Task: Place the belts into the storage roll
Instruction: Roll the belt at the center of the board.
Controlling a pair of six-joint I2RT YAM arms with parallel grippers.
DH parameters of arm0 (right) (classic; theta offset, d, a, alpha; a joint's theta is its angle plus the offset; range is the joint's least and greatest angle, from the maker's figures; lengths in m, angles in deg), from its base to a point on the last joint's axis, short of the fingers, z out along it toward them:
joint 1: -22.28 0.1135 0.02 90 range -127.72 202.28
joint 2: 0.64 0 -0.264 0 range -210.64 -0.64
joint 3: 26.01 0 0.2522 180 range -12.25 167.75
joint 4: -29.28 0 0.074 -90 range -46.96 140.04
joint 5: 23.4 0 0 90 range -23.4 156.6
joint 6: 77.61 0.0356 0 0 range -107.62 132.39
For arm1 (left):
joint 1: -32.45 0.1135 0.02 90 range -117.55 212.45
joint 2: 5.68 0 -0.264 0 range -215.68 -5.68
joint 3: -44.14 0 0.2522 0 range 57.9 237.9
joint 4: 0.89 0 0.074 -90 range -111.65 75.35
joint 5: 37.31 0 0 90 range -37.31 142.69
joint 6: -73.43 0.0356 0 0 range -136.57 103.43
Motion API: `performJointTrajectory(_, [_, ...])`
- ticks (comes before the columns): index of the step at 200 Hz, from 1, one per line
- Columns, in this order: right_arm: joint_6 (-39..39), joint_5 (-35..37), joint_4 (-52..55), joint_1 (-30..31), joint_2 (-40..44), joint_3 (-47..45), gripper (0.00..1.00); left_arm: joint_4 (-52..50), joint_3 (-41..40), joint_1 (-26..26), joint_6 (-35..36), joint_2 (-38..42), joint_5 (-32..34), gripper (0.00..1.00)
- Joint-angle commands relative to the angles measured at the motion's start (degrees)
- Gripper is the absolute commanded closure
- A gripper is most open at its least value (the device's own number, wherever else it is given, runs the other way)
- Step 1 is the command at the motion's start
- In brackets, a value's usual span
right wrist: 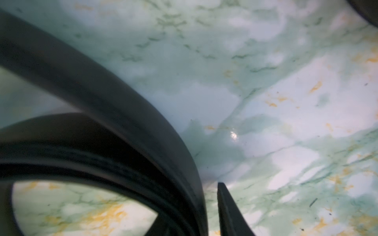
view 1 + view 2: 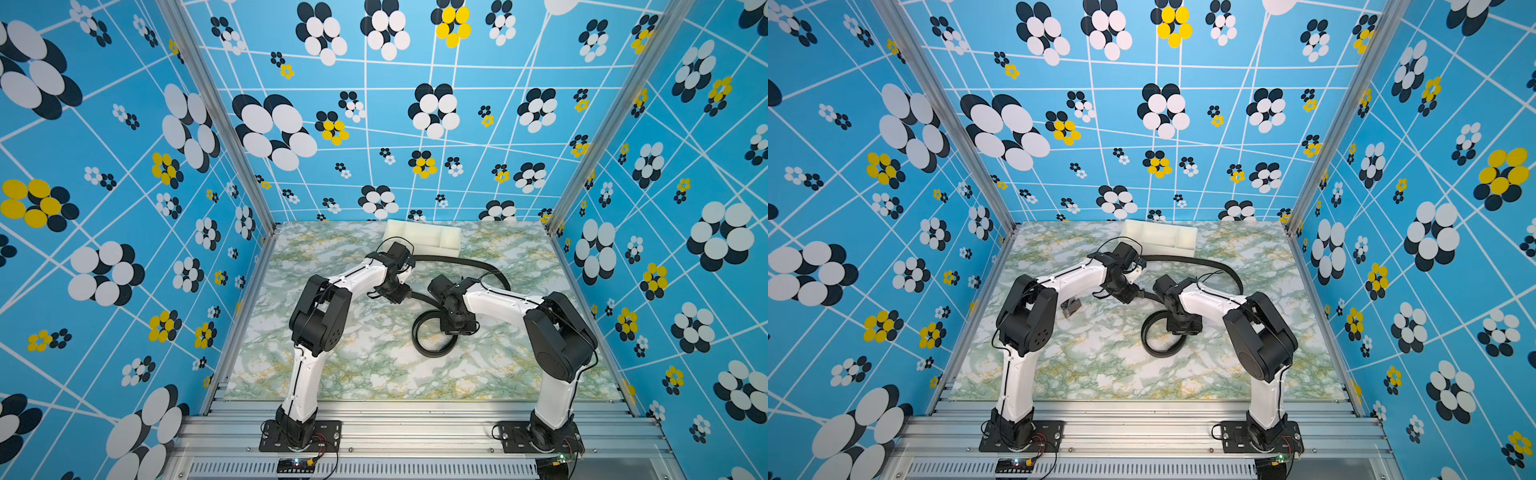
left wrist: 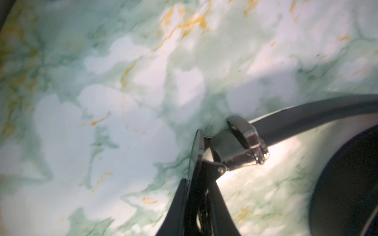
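A black belt strap [image 2: 469, 262] [image 2: 1204, 262] curves from in front of the storage roll [image 2: 424, 237] [image 2: 1160, 235] round behind my right arm. A loose black loop [image 2: 419, 332] [image 2: 1148, 332] lies mid-table. I cannot tell whether they are one belt. In the left wrist view my left gripper [image 3: 199, 181] [image 2: 405, 295] is shut on the metal buckle [image 3: 243, 139], and the strap [image 3: 306, 116] leads away from it. My right gripper [image 1: 190, 204] [image 2: 451, 332] stands over the loop. A strand [image 1: 122, 114] sits between its fingers, with a gap to the visible finger [image 1: 227, 208].
The off-white tray sits at the back edge of the marble table [image 2: 374, 365], against the blue patterned wall. A small dark grey object [image 2: 1071, 307] lies by my left arm's elbow. Patterned walls close in both sides.
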Motion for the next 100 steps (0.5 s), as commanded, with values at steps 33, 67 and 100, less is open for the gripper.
performJointTrajectory(33, [5.1,-0.9,3.0,-3.7,-2.6,-5.3,0.68,-1.1,-9.9,3.4,-2.6,7.7,3.1,1.0])
performJointTrajectory(67, [7.9,0.0,2.9,-5.1,-1.6,-6.7,0.71,-1.0,-13.7,4.9,-2.5,11.0,3.5,1.0])
performJointTrajectory(100, [10.4,0.8,3.4,-6.1,-0.9,-7.5,0.71,-0.6,-16.6,7.0,-2.8,13.6,3.0,1.0])
